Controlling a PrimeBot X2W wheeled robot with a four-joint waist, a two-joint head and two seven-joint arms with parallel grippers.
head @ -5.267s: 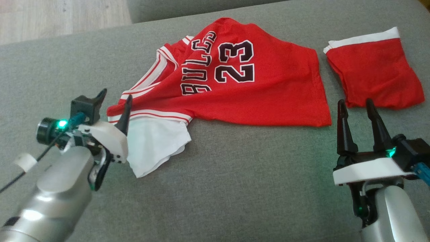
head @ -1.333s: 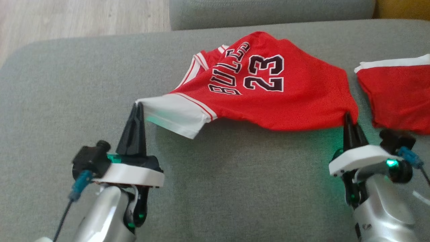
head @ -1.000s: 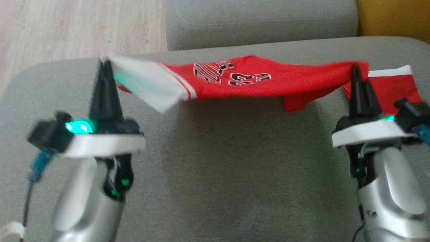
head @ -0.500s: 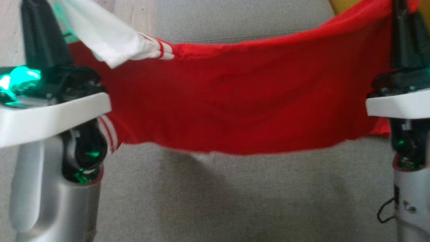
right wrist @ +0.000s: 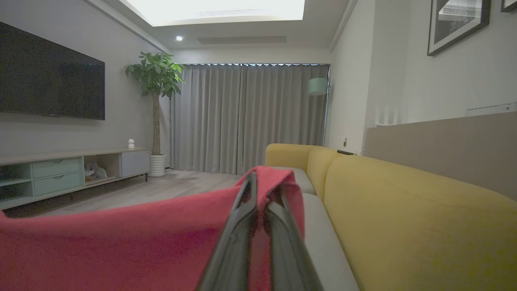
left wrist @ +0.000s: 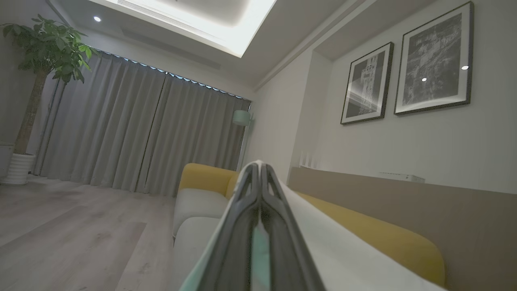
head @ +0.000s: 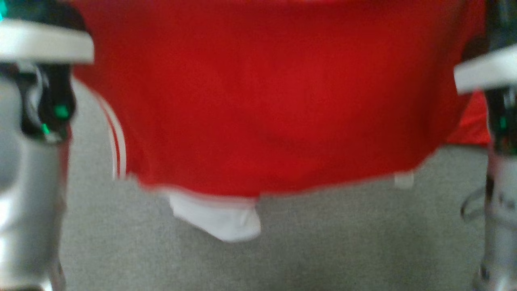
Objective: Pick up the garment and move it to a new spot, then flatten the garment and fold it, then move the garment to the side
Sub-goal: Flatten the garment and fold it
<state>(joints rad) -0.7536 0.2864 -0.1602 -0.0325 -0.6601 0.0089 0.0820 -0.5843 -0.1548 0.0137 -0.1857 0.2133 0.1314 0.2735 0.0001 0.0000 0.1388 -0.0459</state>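
Garment [head: 258, 101] being held above sofa seat [head: 343, 242].
Its corners are being clamped by left gripper [left wrist: 258, 171] and right gripper [right wrist: 262, 184].

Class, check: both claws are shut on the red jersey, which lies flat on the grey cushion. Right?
No: the left claw and right claw are shut on the red jersey, but it hangs above the grey cushion; see the head view.

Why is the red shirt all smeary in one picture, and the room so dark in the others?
Head view: the red shirt is smeared with blur, edges soft. Left wrist view: dim room, glaring ceiling light, left pincer up close is fuzzy. Right wrist view: dim too, sharp far off, right pincer out of focus.
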